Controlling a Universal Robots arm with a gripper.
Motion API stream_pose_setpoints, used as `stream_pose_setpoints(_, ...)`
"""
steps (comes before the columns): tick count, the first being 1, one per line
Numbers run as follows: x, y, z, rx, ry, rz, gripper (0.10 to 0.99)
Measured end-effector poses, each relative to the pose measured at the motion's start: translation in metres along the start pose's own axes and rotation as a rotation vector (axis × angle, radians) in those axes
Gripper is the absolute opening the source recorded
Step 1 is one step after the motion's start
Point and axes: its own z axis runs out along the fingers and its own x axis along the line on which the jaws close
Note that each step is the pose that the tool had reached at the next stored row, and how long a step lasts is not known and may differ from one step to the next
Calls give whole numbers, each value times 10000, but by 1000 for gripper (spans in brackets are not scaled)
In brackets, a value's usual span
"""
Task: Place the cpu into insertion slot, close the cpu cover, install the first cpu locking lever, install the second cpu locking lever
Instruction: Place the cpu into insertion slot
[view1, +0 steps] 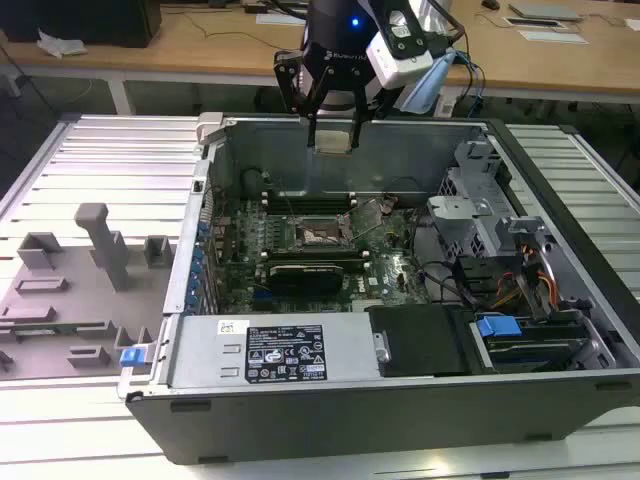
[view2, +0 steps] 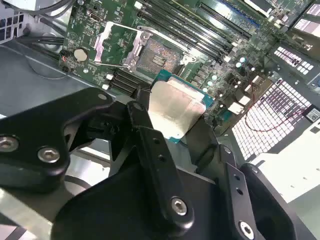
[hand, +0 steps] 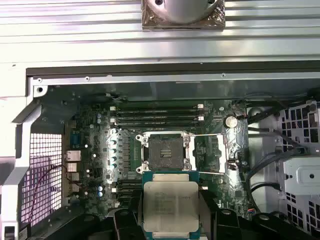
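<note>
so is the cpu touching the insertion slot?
Apart. In the exterior view the end effector holds the cpu in the air, well above the insertion slot.

In the exterior view, the arm above the claw (view1: 333, 137) is cut off by the picture's top edge. The cpu (view1: 333, 143) clamped in it shows as a small pale square, its sides covered by the black fingers (view1: 310, 115). The insertion slot (view1: 318, 235) is too small for its contacts to be made out, and the cpu cover (view1: 378, 212) beside it is a thin glint of unclear shape. A grey fixture tray (view1: 40, 290) runs off the exterior view's left. In the second wrist view, the claw's black links hide the cpu's near side. In the first wrist view, the cpu's edge nearest the claw is lost among dark claw parts at the picture's edge.
</note>
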Motion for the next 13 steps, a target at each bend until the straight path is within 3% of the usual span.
stream_pose_setpoints(13, -2, -8, 86, -1, -1, 0, 537)
